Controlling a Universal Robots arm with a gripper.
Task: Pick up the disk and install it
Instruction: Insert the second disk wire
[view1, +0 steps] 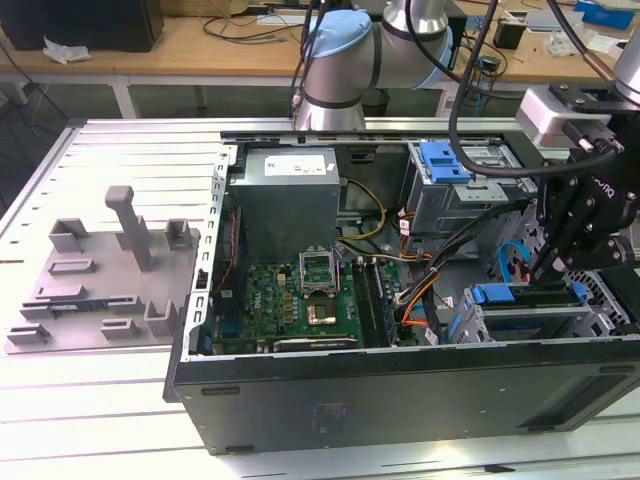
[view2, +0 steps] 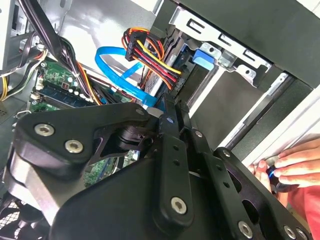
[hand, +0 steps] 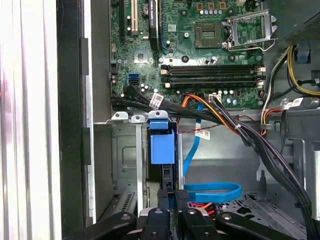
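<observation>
Where the open computer case (view1: 400, 385) rests on the desk (view1: 100, 420), the disk (hand: 162, 145) stands edge-on in the near right drive bay, its blue carrier tab uppermost. The pincer (hand: 172, 197) sits just at its edge; whether it is clamped or released cannot be told. The disk is likely dense, stiff and shock-sensitive, best held by the carrier's side rails. Farther back stands the grey drive cage (view1: 450, 195).

no legible text anywhere. white label on the power supply (view1: 290, 164) in the exterior view carries print too small to read, same for the white tags on the black cables (hand: 156, 100) in the first wrist view. white lettering on the pincer (view1: 568, 250) body, not decipherable.
</observation>
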